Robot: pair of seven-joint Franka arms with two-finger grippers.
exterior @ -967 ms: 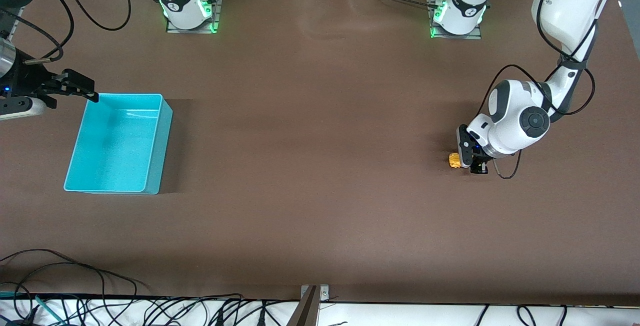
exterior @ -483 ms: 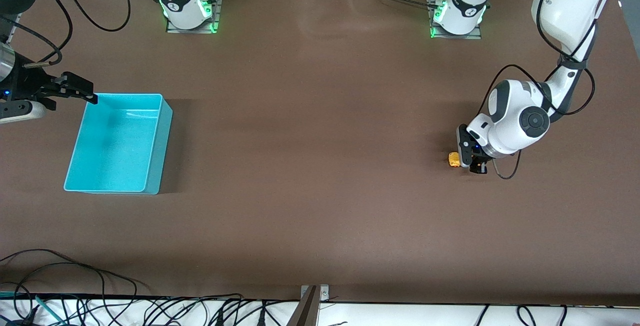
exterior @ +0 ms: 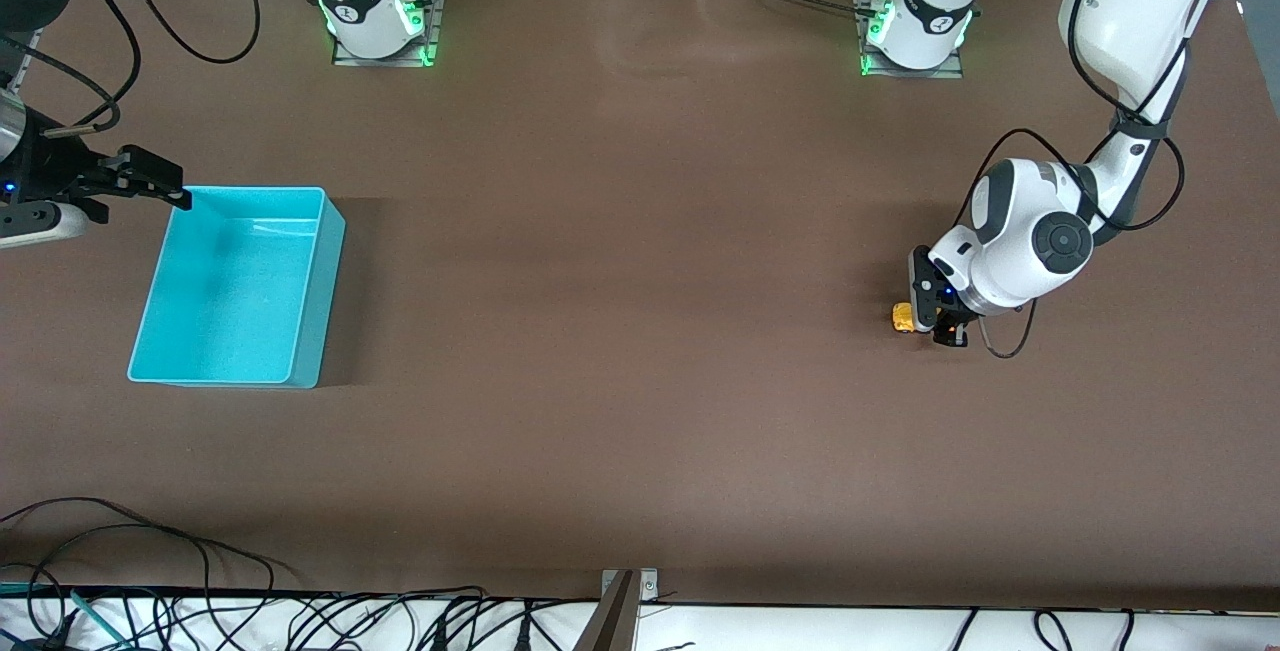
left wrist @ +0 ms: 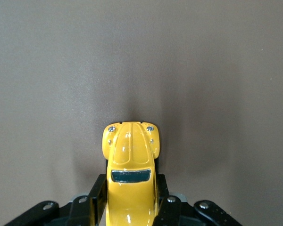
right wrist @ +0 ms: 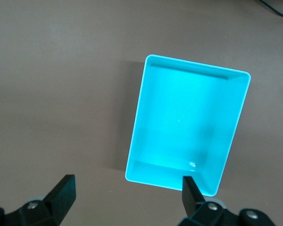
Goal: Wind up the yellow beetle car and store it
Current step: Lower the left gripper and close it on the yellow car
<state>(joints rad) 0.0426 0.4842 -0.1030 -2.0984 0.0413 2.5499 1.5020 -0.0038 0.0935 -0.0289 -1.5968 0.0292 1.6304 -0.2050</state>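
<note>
The yellow beetle car [exterior: 903, 318] sits low on the brown table near the left arm's end. My left gripper [exterior: 922, 319] is shut on it, its fingers pressing the car's two sides. In the left wrist view the car [left wrist: 130, 174] points away from the camera, its nose sticking out past the gripper [left wrist: 130, 200]. The turquoise bin [exterior: 237, 288] stands empty at the right arm's end. My right gripper [exterior: 150, 181] is open and hovers beside the bin's corner farthest from the front camera. In the right wrist view the bin [right wrist: 188, 127] lies ahead of the open gripper [right wrist: 127, 190].
Black cables [exterior: 130, 541] lie along the table edge nearest the front camera. The two arm bases [exterior: 375, 6] stand at the edge farthest from the camera. Bare brown table lies between the car and the bin.
My left gripper and the car have shifted slightly toward the bin's end of the table. My right gripper has drifted a little away from the bin.
</note>
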